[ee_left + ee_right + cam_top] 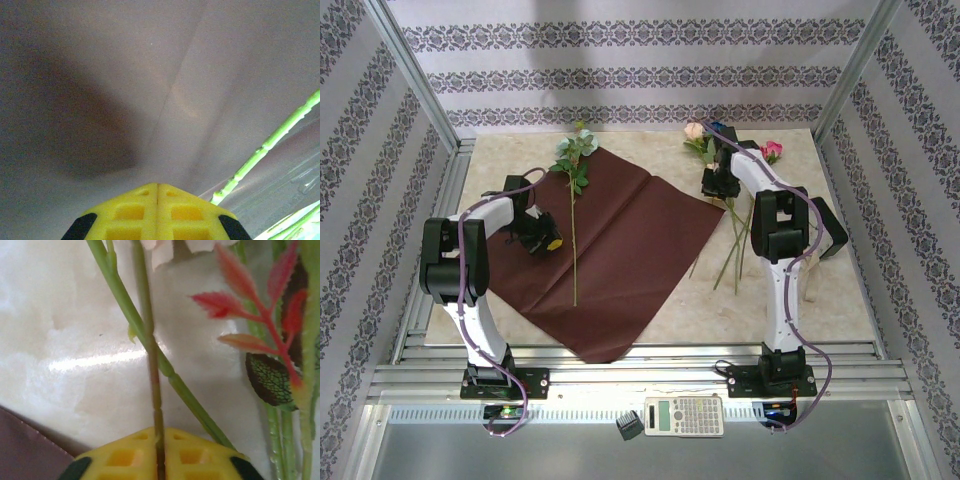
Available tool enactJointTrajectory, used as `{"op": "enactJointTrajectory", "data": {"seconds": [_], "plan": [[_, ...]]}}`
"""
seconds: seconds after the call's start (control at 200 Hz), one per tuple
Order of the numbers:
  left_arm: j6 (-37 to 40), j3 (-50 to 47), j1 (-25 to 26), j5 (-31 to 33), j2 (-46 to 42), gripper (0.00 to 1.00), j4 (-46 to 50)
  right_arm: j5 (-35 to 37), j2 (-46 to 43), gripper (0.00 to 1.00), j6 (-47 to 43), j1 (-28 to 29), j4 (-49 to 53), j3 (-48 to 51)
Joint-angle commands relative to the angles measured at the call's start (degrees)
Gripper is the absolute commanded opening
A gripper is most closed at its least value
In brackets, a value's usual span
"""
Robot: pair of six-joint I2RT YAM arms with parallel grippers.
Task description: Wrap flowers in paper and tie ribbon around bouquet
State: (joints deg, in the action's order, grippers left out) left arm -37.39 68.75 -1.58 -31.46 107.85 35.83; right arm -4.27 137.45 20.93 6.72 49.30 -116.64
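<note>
Right claw (159,440) pinches a flower stem (149,340) near the paper (620,250)

A pale marbled table (650,150) carries a dark red paper (610,260), spread flat and creased, beneath the left pincer (545,243) and stretching away to its right, one corner reaching toward the right pincer (718,185). Loose flowers (730,255) lie on the bare top under the right pincer, blooms beyond it toward the far wall, stems trailing behind it, just beside the paper's edge.
</note>
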Motion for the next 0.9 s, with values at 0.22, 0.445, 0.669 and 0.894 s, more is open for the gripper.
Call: {"op": "enactJointTrajectory", "data": {"seconds": [0.22, 0.445, 0.669, 0.894], "plan": [[1.9, 1.9, -0.4, -0.8, 1.9, 0.03, 2.8, 12.3, -10.3, 0.00, -4.6, 2.4, -1.7, 0.4], [1.9, 1.6, -0.4, -0.6, 2.2, 0.03, 2.5, 19.4, -17.8, 0.00, -7.1, 2.3, -2.6, -1.1], [1.7, 1.2, -0.4, -0.7, 1.9, 0.03, 2.2, 15.6, -27.5, 0.00, -6.4, 2.9, -6.7, 2.9], [1.2, 0.7, -0.4, -1.0, 1.4, 0.03, 1.3, -10.2, -26.6, 0.00, 1.3, 12.0, -14.0, 11.0]]}}
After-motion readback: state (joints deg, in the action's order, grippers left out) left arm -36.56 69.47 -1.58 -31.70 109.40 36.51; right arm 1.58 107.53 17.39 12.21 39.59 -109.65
